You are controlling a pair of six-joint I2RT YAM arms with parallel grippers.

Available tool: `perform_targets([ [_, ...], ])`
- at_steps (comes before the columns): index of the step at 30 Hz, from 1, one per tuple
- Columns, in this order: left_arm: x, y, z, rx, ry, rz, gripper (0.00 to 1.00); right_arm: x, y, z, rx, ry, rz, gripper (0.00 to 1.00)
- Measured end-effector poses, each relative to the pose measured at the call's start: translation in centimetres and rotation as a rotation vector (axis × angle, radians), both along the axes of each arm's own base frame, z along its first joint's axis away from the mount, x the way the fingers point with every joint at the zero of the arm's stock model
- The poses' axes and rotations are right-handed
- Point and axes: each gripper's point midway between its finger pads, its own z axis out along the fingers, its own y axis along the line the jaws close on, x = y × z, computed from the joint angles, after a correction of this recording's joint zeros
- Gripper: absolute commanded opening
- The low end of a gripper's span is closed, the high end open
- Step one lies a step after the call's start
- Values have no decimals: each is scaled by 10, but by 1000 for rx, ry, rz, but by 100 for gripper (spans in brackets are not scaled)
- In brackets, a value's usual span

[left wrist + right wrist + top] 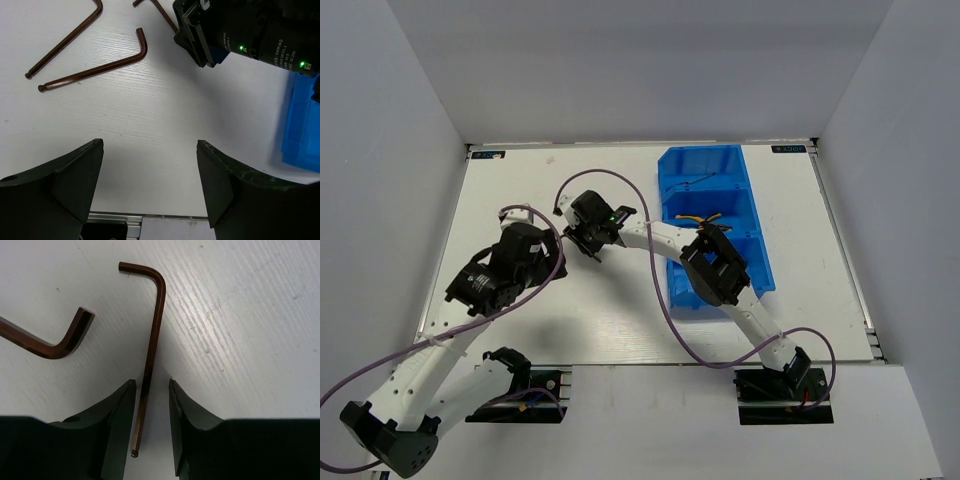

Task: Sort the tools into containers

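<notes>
My right gripper point(152, 390) is low over the table, its jaws open a little on either side of the long shank of a brown hex key point(152, 335) that lies flat. A second hex key point(55, 342) lies to its left. In the left wrist view two hex keys point(95, 65) point(65, 42) lie on the table, and a third point(160, 14) runs under the right gripper point(200, 35). My left gripper point(150, 165) is wide open and empty above bare table. The blue bin point(757, 240) holds yellow-handled pliers point(705, 217) in its middle compartment.
The right arm's forearm point(715, 270) crosses over the near compartment of the bin. Purple cables point(655, 290) loop over the table between the arms. The bin's corner point(302, 125) shows at the right of the left wrist view. White walls enclose the table.
</notes>
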Motion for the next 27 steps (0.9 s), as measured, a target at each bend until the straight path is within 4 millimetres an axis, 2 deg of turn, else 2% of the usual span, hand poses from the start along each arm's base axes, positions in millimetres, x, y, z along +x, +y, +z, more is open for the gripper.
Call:
perform_targets([
  [7, -1, 1, 2, -1, -10, -5, 85, -3, 2, -3, 11, 10, 18, 37],
  [11, -2, 1, 4, -8, -22, -5, 85, -5, 2, -4, 11, 3, 27, 30],
  [18, -4, 3, -1, -5, -16, -4, 85, -18, -5, -6, -19, -6, 59, 9],
  [19, -5, 3, -3, -4, -14, -4, 85, -20, -8, -6, -26, -5, 64, 1],
  [27, -5, 2, -18, -4, -1, -3, 85, -29, -34, -6, -97, 13, 56, 0],
])
